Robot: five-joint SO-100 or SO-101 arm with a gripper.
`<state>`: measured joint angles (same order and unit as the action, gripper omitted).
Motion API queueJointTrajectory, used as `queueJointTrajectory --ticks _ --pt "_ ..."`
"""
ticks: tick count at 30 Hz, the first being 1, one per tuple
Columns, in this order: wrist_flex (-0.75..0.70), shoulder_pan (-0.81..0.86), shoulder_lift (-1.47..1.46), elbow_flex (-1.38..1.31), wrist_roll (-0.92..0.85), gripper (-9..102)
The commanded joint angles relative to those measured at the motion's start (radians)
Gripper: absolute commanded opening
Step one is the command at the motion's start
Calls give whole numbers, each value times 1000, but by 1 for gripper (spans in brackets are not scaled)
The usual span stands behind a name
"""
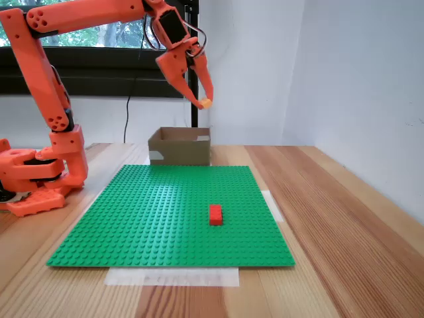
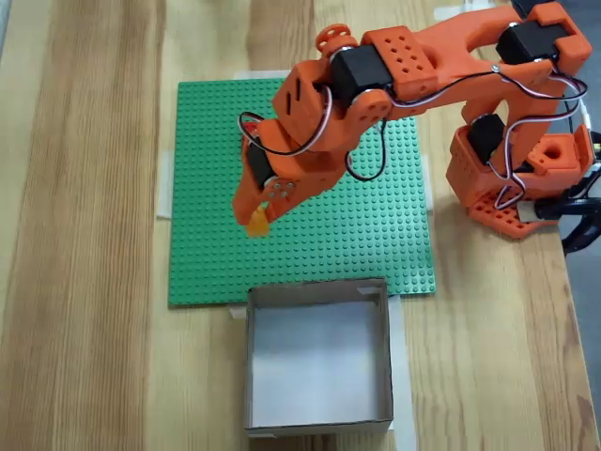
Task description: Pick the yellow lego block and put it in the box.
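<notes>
Tape at the bottom of a fixed view, nearest the lens, pins my green baseplate to the bench so it cannot slide.

Up at the top centre of that view, my end effector is narrowed on the yellow block, pinching it at the very fingertips, well above the plate. In the other fixed view I see the same grip left of centre: end effector with the block poking out below the tips, over the lower part of the baseplate, short of the box.

I judge I am holding the block high so it clears the box wall on the way in.

My box sits just past the plate's far edge, mid-frame; from above, the box is at bottom centre, open side up, touching the plate edge and apparently taped down.

A red brick lies loose on the plate, lower centre, well apart from my grip; it is not my concern.

My arm reaches back to its base at the right edge in the view from above.
</notes>
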<state>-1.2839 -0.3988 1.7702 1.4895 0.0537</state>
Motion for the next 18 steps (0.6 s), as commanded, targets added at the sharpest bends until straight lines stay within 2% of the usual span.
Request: queueJointTrajectory --ticks 1,7,18 --pt "-29 -55 43 -74 11 3" --pt "-34 -149 43 -75 48 3" --pt "55 -310 28 -15 120 2"
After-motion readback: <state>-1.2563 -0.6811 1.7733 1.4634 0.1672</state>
